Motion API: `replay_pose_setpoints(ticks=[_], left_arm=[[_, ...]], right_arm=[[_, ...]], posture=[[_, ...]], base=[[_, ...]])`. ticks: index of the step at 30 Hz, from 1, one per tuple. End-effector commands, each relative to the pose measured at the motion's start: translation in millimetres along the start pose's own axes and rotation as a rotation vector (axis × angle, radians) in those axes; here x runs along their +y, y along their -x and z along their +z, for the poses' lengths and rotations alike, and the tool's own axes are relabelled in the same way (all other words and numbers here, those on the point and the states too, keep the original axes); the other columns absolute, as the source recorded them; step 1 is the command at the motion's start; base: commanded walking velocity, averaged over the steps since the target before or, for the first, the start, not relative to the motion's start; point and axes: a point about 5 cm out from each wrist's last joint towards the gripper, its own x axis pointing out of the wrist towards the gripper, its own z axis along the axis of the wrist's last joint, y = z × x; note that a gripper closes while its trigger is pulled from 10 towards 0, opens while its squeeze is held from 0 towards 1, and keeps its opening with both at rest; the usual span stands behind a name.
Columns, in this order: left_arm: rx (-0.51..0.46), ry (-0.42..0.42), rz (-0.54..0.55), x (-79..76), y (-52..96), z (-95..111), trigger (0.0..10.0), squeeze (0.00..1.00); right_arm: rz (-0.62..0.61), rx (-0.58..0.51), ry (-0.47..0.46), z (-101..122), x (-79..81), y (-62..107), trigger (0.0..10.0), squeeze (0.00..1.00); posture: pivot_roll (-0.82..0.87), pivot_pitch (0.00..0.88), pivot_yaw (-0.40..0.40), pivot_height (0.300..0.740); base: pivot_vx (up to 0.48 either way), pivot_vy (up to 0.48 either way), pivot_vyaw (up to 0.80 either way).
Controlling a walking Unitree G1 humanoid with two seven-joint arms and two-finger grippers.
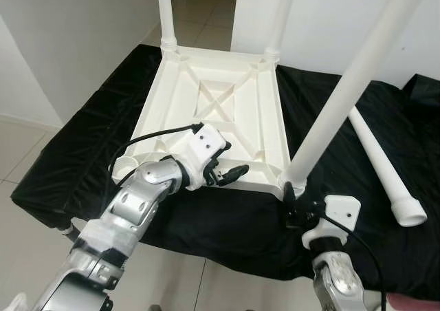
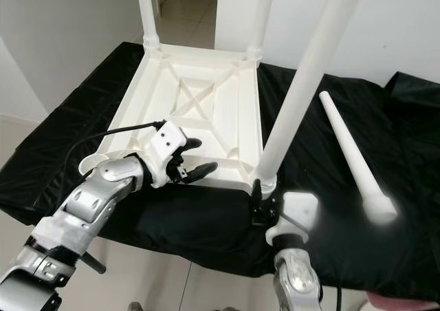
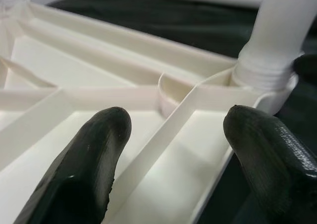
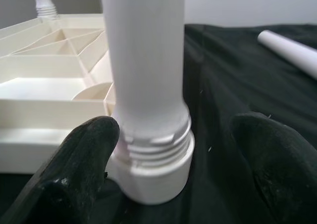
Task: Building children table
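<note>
A white plastic table top (image 1: pixel 271 104) lies upside down on a black cloth (image 1: pixel 82 159). Two legs stand screwed in at its far corners (image 1: pixel 166 15) (image 1: pixel 280 15), and a third leg (image 1: pixel 344 91) rises from the near right corner. The near left socket (image 1: pixel 125 166) holds no leg. A loose leg (image 1: pixel 381 159) lies on the cloth to the right. My left gripper (image 1: pixel 232 175) hovers open over the top's near rim, its fingers (image 3: pixel 94 159) straddling a rib. My right gripper (image 1: pixel 292 201) is open, its fingers (image 4: pixel 84 169) flanking the threaded base (image 4: pixel 153 154) of the near right leg.
The cloth-covered surface ends just in front of me, with tiled floor (image 1: pixel 20 153) to the left and below. White walls (image 1: pixel 69 36) stand behind, and a doorway (image 1: pixel 206 8) opens beyond the table top.
</note>
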Motion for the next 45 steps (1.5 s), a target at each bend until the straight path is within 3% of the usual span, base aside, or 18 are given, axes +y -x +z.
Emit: replay_pose_setpoints(ticks=[1,2,10,17,24,29,39,41,43,45], left_arm=[[0.037,-0.022,0.031,5.4,2.1,-5,10.0,0.00],[0.088,-0.043,0.031,9.7,3.8,-13,10.0,0.00],[0.125,-0.058,-0.051,6.7,10.0,-23,10.0,0.00],[0.092,-0.052,-0.090,5.1,13.6,-21,10.0,0.00],[0.032,0.023,-0.140,3.6,16.8,-18,10.0,0.00],[0.019,0.015,-0.198,-6.5,18.5,-20,10.0,0.00],[0.038,-0.006,-0.239,-11.8,21.6,-21,10.0,0.00],[0.077,-0.022,-0.254,-13.3,23.5,-27,10.0,0.00],[0.194,-0.060,-0.216,-12.8,22.6,-45,10.0,0.00],[0.198,-0.059,-0.214,-12.8,22.5,-45,10.0,0.00]], right_arm=[[-0.005,-0.007,-0.004,1,-3.2,2.1,10.0,0.00],[-0.016,-0.014,-0.002,3,-5.6,1.1,10.0,0.00],[-0.020,-0.025,0.010,5,-10.3,-1.1,10.0,0.00],[-0.024,-0.026,0.020,5,-14.3,-1.4,10.0,0.00],[-0.011,-0.043,0.011,6,-10.1,-3.6,10.0,0.00],[0.004,-0.056,0.008,7,-8.5,-10.2,10.0,0.00],[0.007,-0.066,0.000,10,-7.5,-16.0,10.0,0.00],[0.009,-0.065,0.004,9,-8.2,-16.8,10.0,0.00],[0.000,-0.071,0.010,9,-9.3,-22.9,10.0,0.00],[0.000,-0.072,0.010,9,-9.2,-23.3,10.0,0.00]], posture=[[-0.06,0.099,-0.020,0.740],[-0.06,0.100,-0.018,0.740],[-0.07,0.105,-0.013,0.740],[-0.06,0.106,-0.012,0.740],[-0.06,0.107,-0.011,0.740],[-0.06,0.108,-0.011,0.740],[-0.05,0.110,-0.015,0.740],[-0.05,0.109,-0.018,0.740],[-0.05,0.108,-0.020,0.740],[-0.05,0.108,-0.020,0.740]], base=[[0.000,0.000,0.00],[0.000,0.000,0.00],[0.000,0.000,0.00],[0.000,0.000,0.00],[0.000,0.000,0.00],[0.000,0.000,0.00],[0.000,0.000,0.00],[0.000,0.000,0.00],[0.000,0.000,0.00],[0.000,0.000,0.00]])
